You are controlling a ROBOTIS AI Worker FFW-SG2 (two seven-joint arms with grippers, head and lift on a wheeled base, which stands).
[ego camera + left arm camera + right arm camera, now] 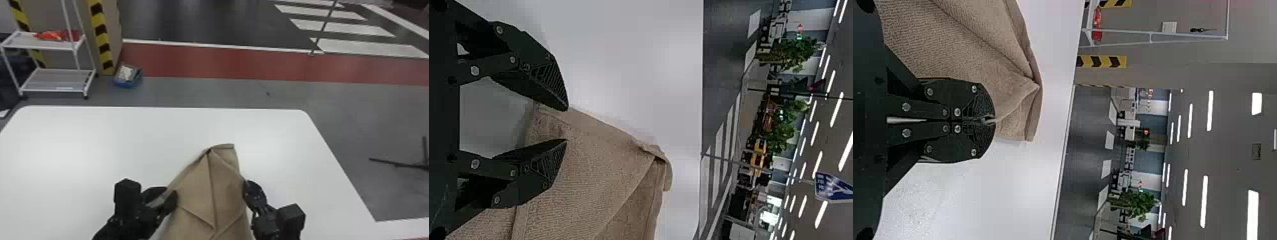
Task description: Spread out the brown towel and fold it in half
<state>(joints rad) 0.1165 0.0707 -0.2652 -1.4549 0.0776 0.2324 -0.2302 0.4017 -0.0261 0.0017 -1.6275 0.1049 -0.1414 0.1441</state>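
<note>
1. Two black grippers are at your brown cloth towel in the lower middle of the head view: your left gripper at its left edge, your right gripper at its right edge.
2. One towel end narrows toward the centre of the head view and lies on the white table; from there the cloth widens down to the bottom edge of the frame. You can see a long crease or layer edge running down it, with slanting lines crossing lower down.
3. Your left gripper is open: its two fingers stand clearly apart in the left wrist view, one overlapping the cloth and the other near the towel's corner.
4. Your right gripper is closed, its fingertips together and pinching a bit of the towel's edge.
5. Behind the table, you have a white metal shelf cart at upper left of the head view, an orange-red item on its top shelf, and a blue box on the floor beside a yellow-and-black striped band.
</note>
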